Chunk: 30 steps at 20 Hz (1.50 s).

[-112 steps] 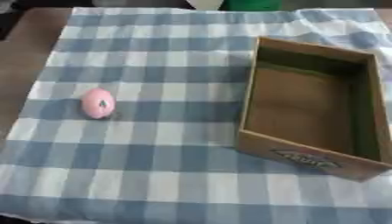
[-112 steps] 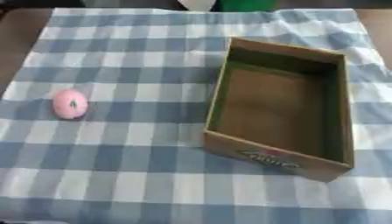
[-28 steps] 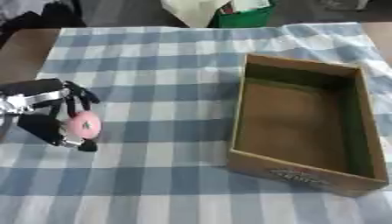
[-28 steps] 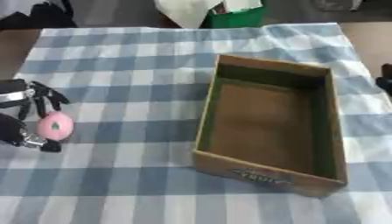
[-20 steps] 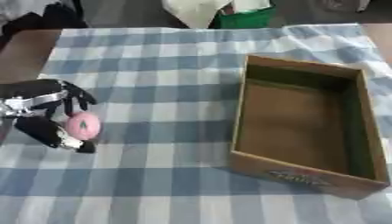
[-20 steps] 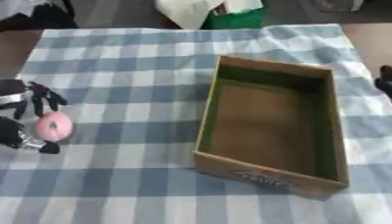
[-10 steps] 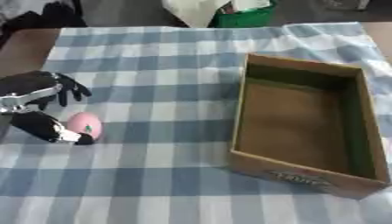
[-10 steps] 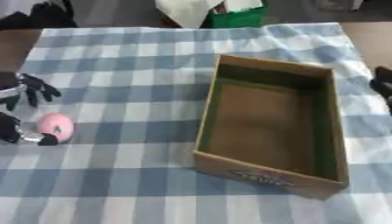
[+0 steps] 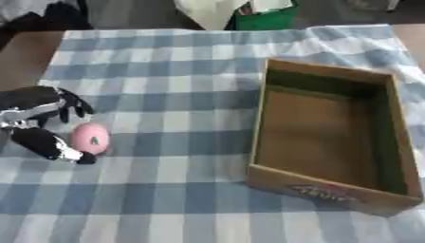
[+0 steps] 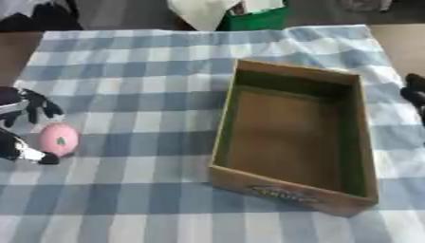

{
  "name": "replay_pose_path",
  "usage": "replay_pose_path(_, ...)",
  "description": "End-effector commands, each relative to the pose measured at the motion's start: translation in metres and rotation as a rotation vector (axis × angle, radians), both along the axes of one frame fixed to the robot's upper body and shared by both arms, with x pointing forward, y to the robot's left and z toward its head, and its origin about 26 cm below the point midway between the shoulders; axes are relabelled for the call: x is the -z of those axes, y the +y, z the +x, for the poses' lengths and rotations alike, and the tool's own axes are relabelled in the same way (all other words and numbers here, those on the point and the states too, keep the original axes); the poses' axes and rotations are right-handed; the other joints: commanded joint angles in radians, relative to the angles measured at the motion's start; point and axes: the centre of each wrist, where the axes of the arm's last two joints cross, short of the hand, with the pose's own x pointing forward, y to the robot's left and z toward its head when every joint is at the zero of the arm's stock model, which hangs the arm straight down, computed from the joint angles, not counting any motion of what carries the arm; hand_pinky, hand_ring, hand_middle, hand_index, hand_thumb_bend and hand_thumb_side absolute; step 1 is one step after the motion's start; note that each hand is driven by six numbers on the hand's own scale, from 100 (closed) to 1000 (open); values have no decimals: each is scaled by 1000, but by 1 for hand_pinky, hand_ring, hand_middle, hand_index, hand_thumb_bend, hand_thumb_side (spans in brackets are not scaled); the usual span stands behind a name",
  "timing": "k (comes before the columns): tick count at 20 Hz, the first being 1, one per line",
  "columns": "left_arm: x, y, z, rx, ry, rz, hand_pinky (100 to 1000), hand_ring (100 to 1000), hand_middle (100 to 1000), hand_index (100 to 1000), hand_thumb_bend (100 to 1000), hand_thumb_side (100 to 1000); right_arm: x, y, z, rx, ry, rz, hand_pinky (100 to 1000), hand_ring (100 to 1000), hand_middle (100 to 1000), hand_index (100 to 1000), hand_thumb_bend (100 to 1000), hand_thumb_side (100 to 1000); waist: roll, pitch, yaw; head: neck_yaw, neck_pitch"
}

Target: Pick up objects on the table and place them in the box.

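Your left hand [image 9: 37, 116] sits at the left edge of the blue-and-white checked tablecloth [image 9: 166, 190], fingers and thumb spread either side of the small pink toy peach [image 9: 89, 138] without closing on it. The peach lies on the cloth, well apart from the open brown cardboard box [image 9: 332, 137]. Only a dark sliver of your right hand [image 10: 414, 97] shows at the right edge, so you cannot tell its fingers.

pink object [image 9: 89, 138]: I see a small round thing with a tiny green leaf on it, lying on the checked cloth at about 9 o'clock from the box, well apart from it.
box [image 9: 330, 135]: I see an open brown cardboard box, upright, long axis running from 12 to 6 o'clock, green inner walls, printed label on its near wall.
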Motion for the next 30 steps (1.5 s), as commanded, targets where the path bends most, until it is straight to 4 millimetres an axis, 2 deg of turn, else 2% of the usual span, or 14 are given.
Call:
replay_pose_path(1,-9,4,1,-7,-8,18,394,625,699,841,718,621,-7,1,-1,-1,-24,-12,896,896,691,940,100,1000,1,-15,0,3,-11)
replay_pose_path(9,-4,6,5,-24,-9,15,387,622,689,828,683,629,-6,1,-1,0,-23,-8,896,896,690,940,100,1000,1,-16,-1,7,-14)
replay_pose_path(13,-1,7,6,-26,-9,41,385,623,688,828,626,632,-6,1,-1,0,-21,-7,897,896,689,941,100,1000,1,-16,-1,10,-17)
replay_pose_path(16,0,7,7,-25,-14,55,383,622,686,822,524,627,-6,1,-1,-1,-21,-6,897,896,689,941,100,1000,1,-16,-1,11,-18)
replay_pose_path(18,1,7,7,-22,-13,55,374,612,677,802,287,587,-6,1,-1,-1,-21,-5,897,897,689,941,100,1000,1,-16,-1,12,-17)
replay_pose_path(19,1,7,7,-21,-11,52,371,609,674,795,222,572,-6,1,-1,-1,-20,-4,897,897,689,941,100,1000,1,-16,-1,12,-17)
replay_pose_path(20,1,7,7,-21,-10,46,365,605,670,781,103,543,-6,1,-1,0,-19,-4,898,897,689,941,100,1000,1,-16,0,11,-16)
replay_pose_path(25,-3,5,6,-23,-49,-3,329,574,641,671,100,502,-6,1,-1,1,-17,-3,898,897,688,942,100,1000,0,-17,0,8,-13)
replay_pose_path(30,-16,-1,2,-18,-184,-46,300,548,613,567,100,480,-5,0,-1,5,-19,-1,898,897,688,942,100,1000,-1,-17,1,-3,-6)
